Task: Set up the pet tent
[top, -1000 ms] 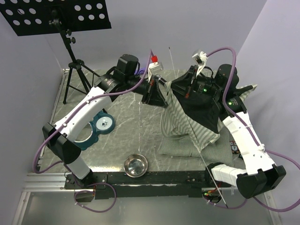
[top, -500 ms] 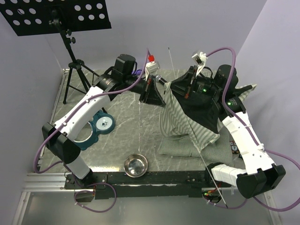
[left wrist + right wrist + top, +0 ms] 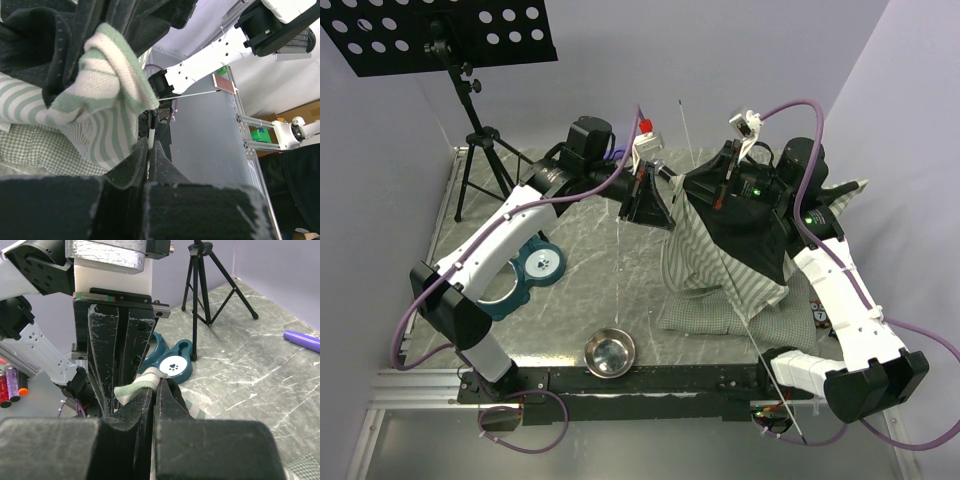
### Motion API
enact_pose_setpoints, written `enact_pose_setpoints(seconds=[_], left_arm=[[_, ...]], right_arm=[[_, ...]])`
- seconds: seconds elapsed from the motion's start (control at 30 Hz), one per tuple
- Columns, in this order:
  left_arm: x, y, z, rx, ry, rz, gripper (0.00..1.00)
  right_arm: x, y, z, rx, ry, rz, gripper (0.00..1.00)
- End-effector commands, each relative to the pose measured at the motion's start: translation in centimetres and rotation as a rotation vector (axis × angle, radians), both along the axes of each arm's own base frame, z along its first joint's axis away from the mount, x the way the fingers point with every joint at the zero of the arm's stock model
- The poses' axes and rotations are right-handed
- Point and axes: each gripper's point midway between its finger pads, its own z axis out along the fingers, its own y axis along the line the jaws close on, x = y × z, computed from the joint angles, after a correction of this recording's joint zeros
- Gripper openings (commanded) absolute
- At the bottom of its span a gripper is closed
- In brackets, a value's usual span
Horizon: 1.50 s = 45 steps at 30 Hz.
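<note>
The left claw (image 3: pixel 149 152) is pinching fully closed on a thin white pole (image 3: pixel 150 139) just below a bunched striped corner of the pet tent (image 3: pixel 720 270). The right claw (image 3: pixel 154 390) is clamping shut on a green-and-white strip of the same fabric, right beside the left claw's fingers. The tent is hanging from the 2 claws and slumping onto its checked cushion (image 3: pixel 705 310) on the tabletop (image 3: pixel 590 290), with the steel bowl (image 3: pixel 609 352) sitting nearby.

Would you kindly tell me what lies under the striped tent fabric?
A grey-green checked cushion shows beneath the striped tent fabric; its far part is covered.
</note>
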Motion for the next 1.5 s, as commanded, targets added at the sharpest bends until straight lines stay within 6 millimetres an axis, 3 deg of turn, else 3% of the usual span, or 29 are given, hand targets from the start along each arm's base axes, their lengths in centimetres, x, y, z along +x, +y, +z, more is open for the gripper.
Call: enact_pose_setpoints(seconds=[0.0,0.67,1.17,1.47], left_arm=[[-1.3,-0.4,-5.0,0.17,0.166,0.003,0.01],[-0.7,-0.6,-4.8,0.162,0.204,0.011,0.0],[-0.4,-0.3,-4.5,0.149,0.218,0.019,0.01],[-0.4,-0.4,-4.0,0.139,0.206,0.015,0.01]], right_arm=[[-1.4,-0.8,8.7,0.128,-0.312,-0.037,0.0],[-4.0,-0.7,7.7,0.096,-0.347,0.053,0.0],[-4.5,-0.3,7.2,0.085,-0.33,0.1,0.0],[-5.0,0.1,4.9,-0.008,-0.348,0.156,0.0]])
